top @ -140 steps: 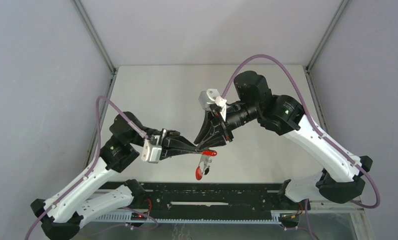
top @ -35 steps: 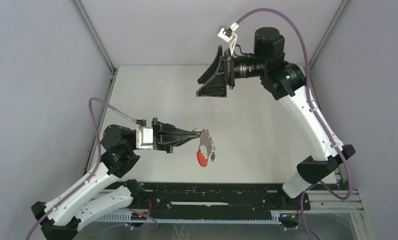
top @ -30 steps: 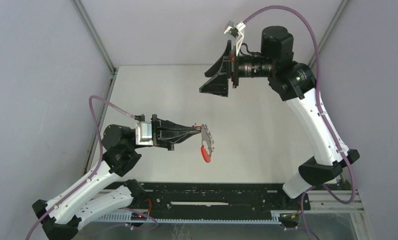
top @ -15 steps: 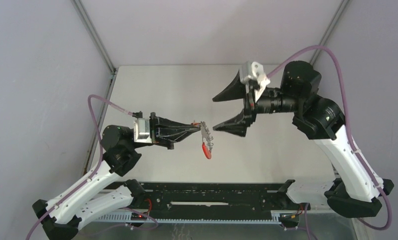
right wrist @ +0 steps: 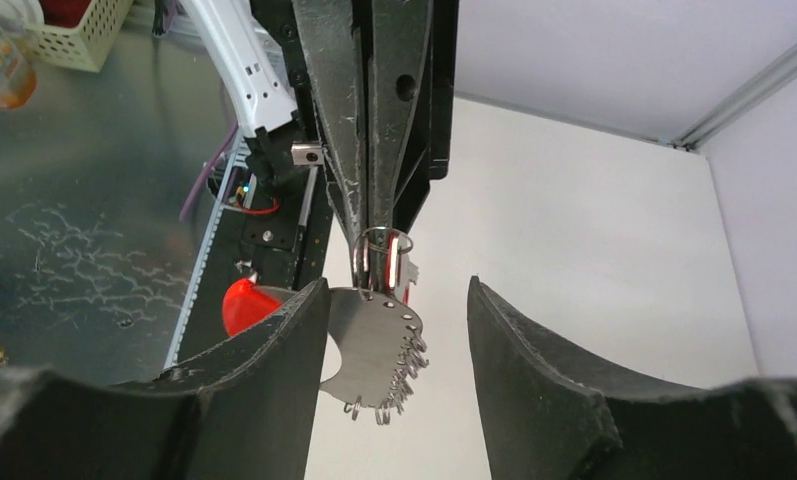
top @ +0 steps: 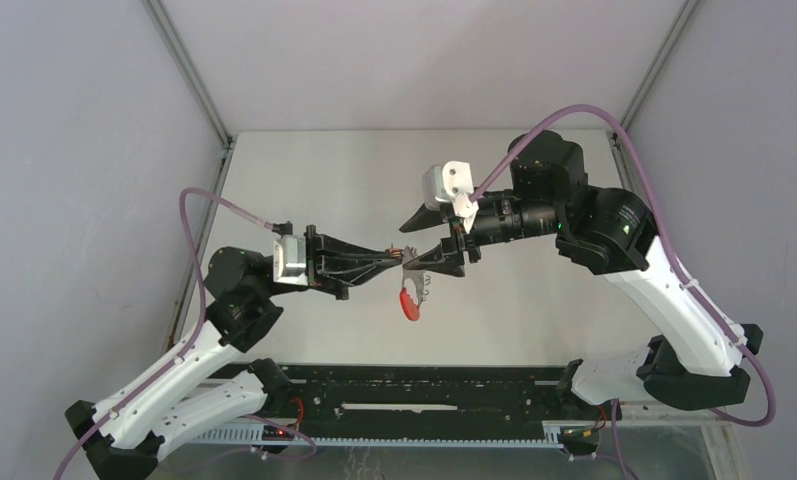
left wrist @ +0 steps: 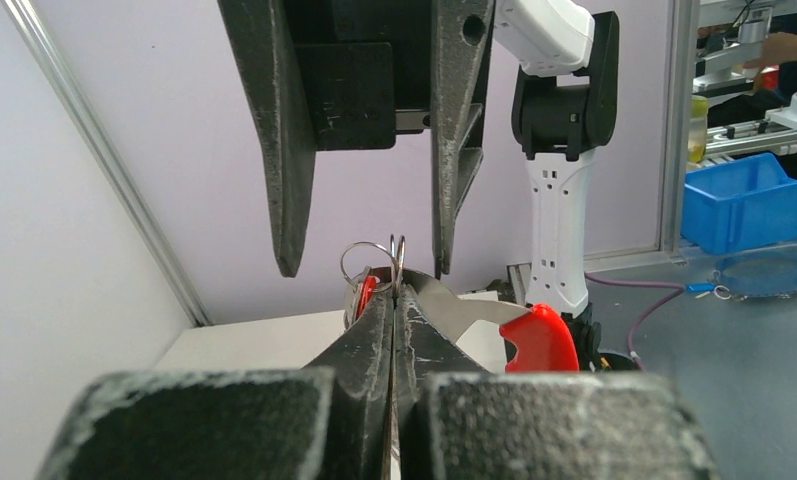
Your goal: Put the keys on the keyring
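Observation:
The keyring [top: 410, 300], a silver plate [right wrist: 372, 345] with a red grip [left wrist: 539, 337] and a row of small loops, hangs in the air over the table's front middle. My left gripper [top: 398, 254] is shut on the wire ring [right wrist: 379, 248] at its top. A red-tagged key [right wrist: 394, 270] is tucked against that ring. My right gripper [right wrist: 396, 285] is open, facing the left one. Its fingers [left wrist: 287, 200] stand either side of the plate, and the left one overlaps the plate's edge.
The white tabletop [top: 354, 180] lies below, with grey walls on three sides. A black rail [top: 424, 385] runs along the near edge between the arm bases. A blue bin [left wrist: 749, 200] sits outside the cell.
My right arm has swung forward from the back to the keyring, its jaws open around the plate. My left gripper keeps its hold and has risen slightly.

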